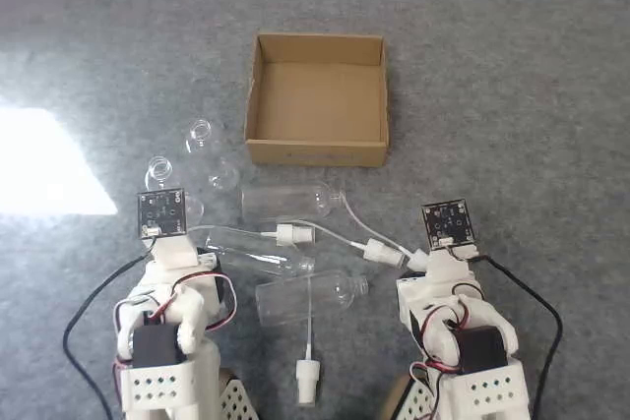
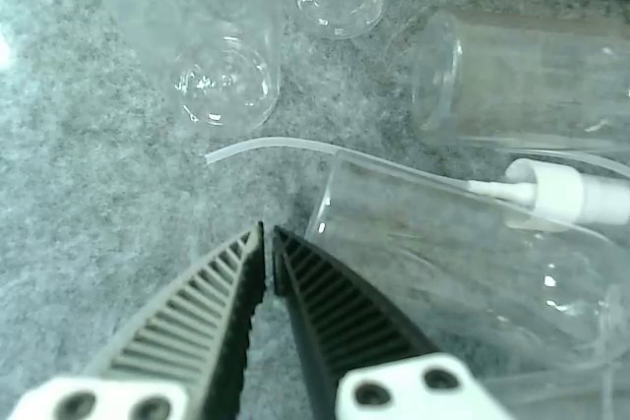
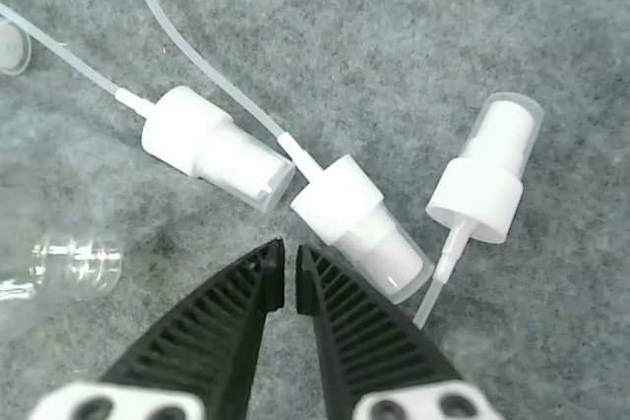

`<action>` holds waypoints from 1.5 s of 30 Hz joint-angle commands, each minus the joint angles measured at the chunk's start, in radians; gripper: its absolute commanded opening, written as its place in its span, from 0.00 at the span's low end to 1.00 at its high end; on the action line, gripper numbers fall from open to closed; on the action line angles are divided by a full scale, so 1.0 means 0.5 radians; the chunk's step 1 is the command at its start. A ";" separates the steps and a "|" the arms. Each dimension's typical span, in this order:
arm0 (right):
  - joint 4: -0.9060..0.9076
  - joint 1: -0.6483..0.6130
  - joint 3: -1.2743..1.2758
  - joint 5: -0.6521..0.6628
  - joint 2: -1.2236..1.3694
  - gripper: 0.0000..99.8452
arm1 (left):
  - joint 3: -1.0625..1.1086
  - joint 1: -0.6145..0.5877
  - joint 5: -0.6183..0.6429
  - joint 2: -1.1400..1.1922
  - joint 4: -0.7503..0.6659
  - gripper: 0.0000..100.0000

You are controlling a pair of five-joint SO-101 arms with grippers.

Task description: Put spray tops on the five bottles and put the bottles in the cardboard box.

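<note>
On grey felt table point(image 1: 512, 95): brown open cardboard box point(image 1: 317, 152) far centre; two clear plastic bottles point(image 1: 202, 137) off its left front corner, three more point(image 1: 290, 201) lying before it, white plastic spray tops point(image 1: 384, 251) among them.

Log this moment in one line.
clear plastic bottles: uncapped, outside brown cardboard box; white spray tops: loose; left gripper: shut; right gripper: shut

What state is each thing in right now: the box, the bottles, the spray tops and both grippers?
Brown cardboard box: open, nothing inside.
Clear plastic bottles: all five uncapped and outside the box; three lie on their sides.
White spray tops: loose, none fitted on a bottle.
Left gripper: shut, holding nothing.
Right gripper: shut, holding nothing.
</note>
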 commanded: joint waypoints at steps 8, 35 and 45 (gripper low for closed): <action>0.008 -0.008 0.043 -0.021 -0.026 0.01 | -0.029 -0.003 -0.012 -0.034 -0.006 0.01; 0.063 0.146 -0.506 -0.018 -0.026 0.01 | -0.038 0.009 -0.021 -0.037 -0.015 0.01; -0.032 0.146 -0.933 -0.018 -0.026 0.01 | -0.545 -0.328 -0.021 -0.037 0.098 0.01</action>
